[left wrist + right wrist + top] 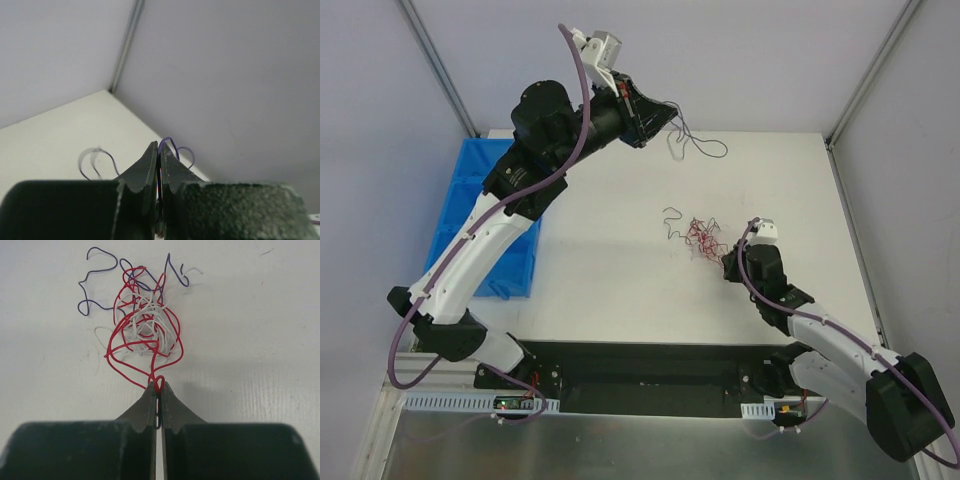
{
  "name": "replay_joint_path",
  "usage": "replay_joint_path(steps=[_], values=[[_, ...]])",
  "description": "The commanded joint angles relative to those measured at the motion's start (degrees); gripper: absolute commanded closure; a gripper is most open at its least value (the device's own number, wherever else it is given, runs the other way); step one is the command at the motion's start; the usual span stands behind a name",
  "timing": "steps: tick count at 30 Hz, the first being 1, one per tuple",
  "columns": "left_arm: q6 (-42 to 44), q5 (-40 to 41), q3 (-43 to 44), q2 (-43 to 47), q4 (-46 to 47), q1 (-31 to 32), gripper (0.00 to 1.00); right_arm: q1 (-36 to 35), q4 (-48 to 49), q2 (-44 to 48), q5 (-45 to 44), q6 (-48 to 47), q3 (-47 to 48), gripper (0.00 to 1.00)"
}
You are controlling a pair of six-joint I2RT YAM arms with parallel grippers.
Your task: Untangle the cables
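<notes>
A clump of thin red, pale and dark wires lies on the white table; it also shows in the right wrist view. My right gripper is shut on a red wire loop at the clump's near edge; in the top view the gripper sits just right of the clump. My left gripper is raised at the back of the table, shut on a dark purple wire that hangs from it. A dark wire runs out to the left of the clump.
A blue bin stands at the table's left edge under the left arm. Frame posts and grey walls close in the back and sides. The table has bare surface in front of the clump.
</notes>
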State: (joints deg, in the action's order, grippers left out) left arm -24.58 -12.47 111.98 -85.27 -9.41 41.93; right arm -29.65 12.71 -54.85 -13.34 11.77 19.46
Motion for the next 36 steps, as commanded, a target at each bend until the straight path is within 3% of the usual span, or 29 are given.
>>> replay_joint_path(steps=[1,6,12,18,28,36], values=[[3.3,4.5,-7.5,4.7,-2.8,-5.4,1.00,0.1,0.8,3.8,1.4,-5.4,-0.4,0.99],[-1.6,-0.7,-16.3,6.1,-4.0,-19.4,1.00,0.5,3.0,5.3,3.9,-5.2,-1.9,0.99],[-3.9,-4.9,-20.0,2.7,-5.9,-34.4,1.00,0.6,3.6,4.1,5.1,-5.2,-1.4,1.00],[-6.0,-5.9,-22.3,-6.3,0.1,-46.4,1.00,0.7,4.7,3.7,8.1,-5.4,-1.4,0.99],[-8.0,-9.8,-12.8,-22.7,2.4,-53.1,1.00,0.7,5.3,3.3,8.9,-6.1,-1.6,1.00],[-7.6,-14.4,-8.6,-21.3,2.6,-54.9,1.00,0.8,6.0,2.3,9.7,-6.8,-1.5,0.99]])
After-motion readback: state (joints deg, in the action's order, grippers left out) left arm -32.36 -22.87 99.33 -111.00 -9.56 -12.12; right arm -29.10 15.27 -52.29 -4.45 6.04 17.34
